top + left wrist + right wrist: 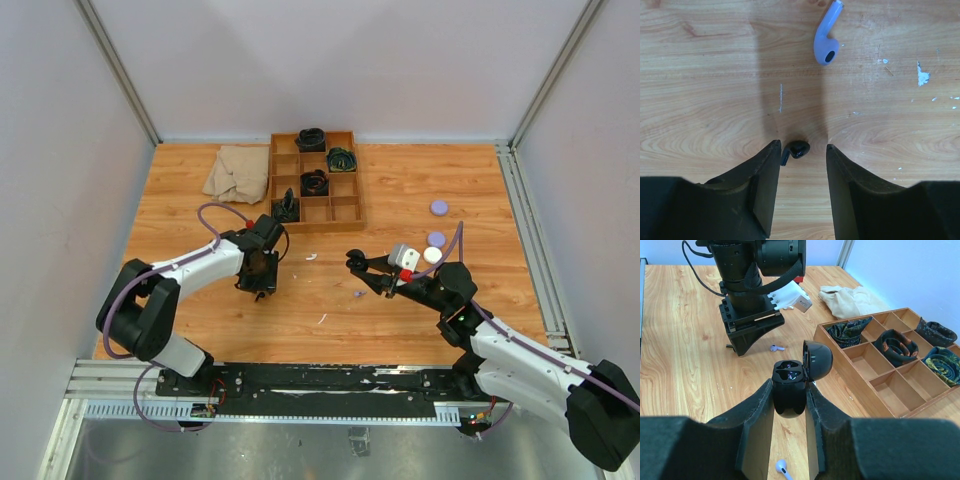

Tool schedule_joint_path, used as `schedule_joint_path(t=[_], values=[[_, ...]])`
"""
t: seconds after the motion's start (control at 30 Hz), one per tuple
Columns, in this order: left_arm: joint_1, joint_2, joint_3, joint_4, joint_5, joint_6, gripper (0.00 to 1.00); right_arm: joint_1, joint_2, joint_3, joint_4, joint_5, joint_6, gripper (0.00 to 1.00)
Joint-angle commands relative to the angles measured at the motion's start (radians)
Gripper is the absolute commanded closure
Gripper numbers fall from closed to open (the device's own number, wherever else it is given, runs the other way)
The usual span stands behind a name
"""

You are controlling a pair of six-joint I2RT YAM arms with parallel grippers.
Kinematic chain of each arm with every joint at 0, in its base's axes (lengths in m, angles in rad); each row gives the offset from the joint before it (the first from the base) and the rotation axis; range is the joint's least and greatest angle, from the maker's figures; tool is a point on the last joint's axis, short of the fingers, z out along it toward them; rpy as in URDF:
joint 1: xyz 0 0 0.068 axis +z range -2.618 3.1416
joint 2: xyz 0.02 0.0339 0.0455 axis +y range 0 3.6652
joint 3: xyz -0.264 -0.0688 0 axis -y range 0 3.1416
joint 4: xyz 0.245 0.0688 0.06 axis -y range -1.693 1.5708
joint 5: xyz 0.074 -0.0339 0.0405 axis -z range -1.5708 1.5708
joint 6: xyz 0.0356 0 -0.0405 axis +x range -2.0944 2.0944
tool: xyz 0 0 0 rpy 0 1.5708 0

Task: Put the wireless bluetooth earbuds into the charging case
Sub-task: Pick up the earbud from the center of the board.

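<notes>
Black earbud (796, 150), ungripped, between part-open jaws of left gripper (802, 146), stem crosswise; right gripper (790, 387) clamps the open charging case (788, 397).

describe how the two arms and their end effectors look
Both arms have white shells with black joints. A lilac cable runs along the left arm and another along the right arm, which carries a grey block with a red part near its wrist. The left end effector and right end effector have matte black wedge-shaped fingers.

Glossy black plastic charging case (789, 392); matt wood-grain table (705, 75); smooth lilac plastic earbud (824, 46)
</notes>
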State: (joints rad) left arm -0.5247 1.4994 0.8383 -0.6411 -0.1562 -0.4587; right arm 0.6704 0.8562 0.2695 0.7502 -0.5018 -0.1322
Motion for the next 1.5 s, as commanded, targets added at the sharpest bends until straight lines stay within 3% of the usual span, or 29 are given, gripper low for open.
schedule_joint_path(t=[0.0,0.8,1.1,1.47], values=[[0.006,0.018,0.021,0.001,0.01,0.014,0.54,-0.019,-0.013,-0.004,0.018,-0.014,-0.015,0.99],[0.005,0.07,0.015,-0.012,0.031,0.007,0.65,-0.02,-0.018,-0.002,0.013,-0.017,-0.015,0.99],[0.005,0.022,0.01,-0.017,0.032,-0.001,0.74,-0.02,-0.017,0.003,0.01,-0.018,-0.014,0.99],[-0.023,-0.143,0.054,0.004,-0.009,-0.038,0.76,-0.018,0.007,0.014,0.085,-0.045,-0.039,0.99]])
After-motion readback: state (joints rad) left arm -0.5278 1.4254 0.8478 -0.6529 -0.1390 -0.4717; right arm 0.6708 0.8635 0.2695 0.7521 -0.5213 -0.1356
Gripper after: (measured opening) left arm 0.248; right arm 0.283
